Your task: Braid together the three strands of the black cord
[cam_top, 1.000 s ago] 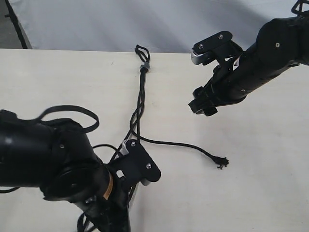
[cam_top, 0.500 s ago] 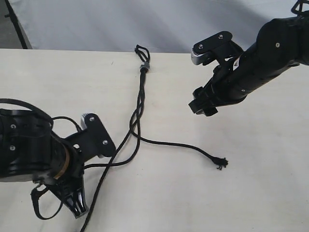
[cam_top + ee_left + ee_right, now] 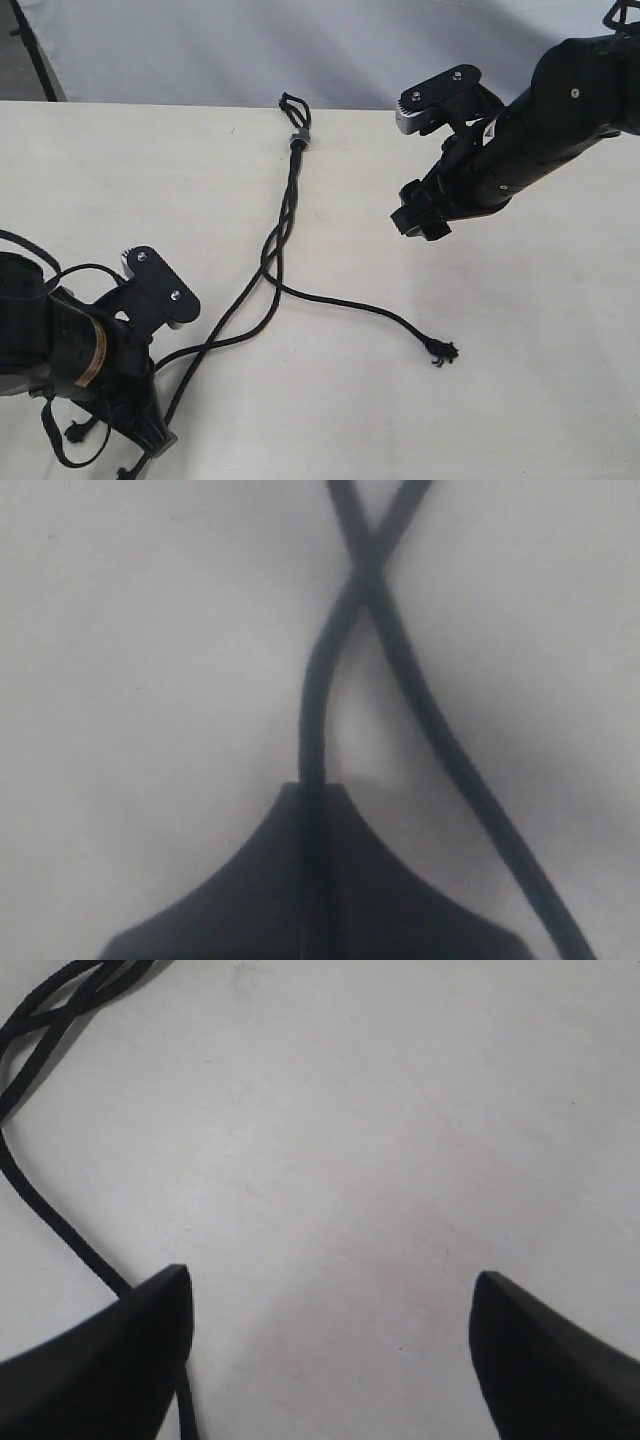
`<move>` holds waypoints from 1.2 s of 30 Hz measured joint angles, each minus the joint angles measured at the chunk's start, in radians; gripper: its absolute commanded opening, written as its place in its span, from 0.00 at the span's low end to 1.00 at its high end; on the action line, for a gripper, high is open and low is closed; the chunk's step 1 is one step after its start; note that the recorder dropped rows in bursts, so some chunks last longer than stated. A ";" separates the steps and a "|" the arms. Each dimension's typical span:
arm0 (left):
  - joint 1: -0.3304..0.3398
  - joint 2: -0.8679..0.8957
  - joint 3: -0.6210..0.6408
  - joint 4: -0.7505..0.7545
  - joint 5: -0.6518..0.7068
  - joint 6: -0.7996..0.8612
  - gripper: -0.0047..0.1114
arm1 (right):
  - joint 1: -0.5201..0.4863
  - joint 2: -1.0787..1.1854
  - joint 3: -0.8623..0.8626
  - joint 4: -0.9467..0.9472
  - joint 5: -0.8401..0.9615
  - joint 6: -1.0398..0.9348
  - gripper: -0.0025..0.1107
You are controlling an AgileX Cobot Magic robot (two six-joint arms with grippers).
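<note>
Black cord [image 3: 292, 190] stretched along table [image 3: 520, 380], between both jaws. One strand [image 3: 313, 710] pinched in closed left jaws, second strand [image 3: 440, 730] crossing just ahead. Right jaws wide apart, gripping nothing, third strand [image 3: 345, 298] near one tip.

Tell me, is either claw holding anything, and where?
The left gripper pinches one strand partway along, just past where it crosses a second strand. The right gripper is open and empty.

exterior: high, tilted down, whole black cord [image 3: 293, 170] in frame
left wrist: very close over black cord
right wrist: near, beside black cord
shared: black cord
</note>
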State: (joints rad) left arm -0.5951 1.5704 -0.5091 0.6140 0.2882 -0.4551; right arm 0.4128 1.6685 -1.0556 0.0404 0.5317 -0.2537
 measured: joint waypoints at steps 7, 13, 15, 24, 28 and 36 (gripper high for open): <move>0.000 0.000 0.017 0.000 -0.056 -0.015 0.04 | 0.000 0.000 0.000 0.038 0.021 0.000 0.66; 0.000 0.000 0.017 0.000 -0.069 -0.030 0.04 | 0.000 0.000 0.000 0.042 0.023 -0.002 0.66; 0.000 0.000 0.017 0.000 -0.069 -0.030 0.04 | 0.000 0.000 0.000 0.042 0.023 -0.002 0.66; 0.000 0.000 0.017 -0.031 -0.124 -0.044 0.04 | 0.000 0.000 0.000 0.056 0.023 -0.006 0.66; -0.034 0.000 0.017 -0.056 -0.154 -0.046 0.04 | 0.000 0.000 0.000 0.060 0.023 -0.010 0.66; -0.085 0.000 0.017 -0.078 -0.110 -0.051 0.04 | 0.000 0.000 0.000 0.060 0.025 -0.011 0.66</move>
State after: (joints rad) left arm -0.6797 1.5704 -0.4922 0.5360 0.1777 -0.5058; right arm 0.4128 1.6685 -1.0556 0.1002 0.5571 -0.2651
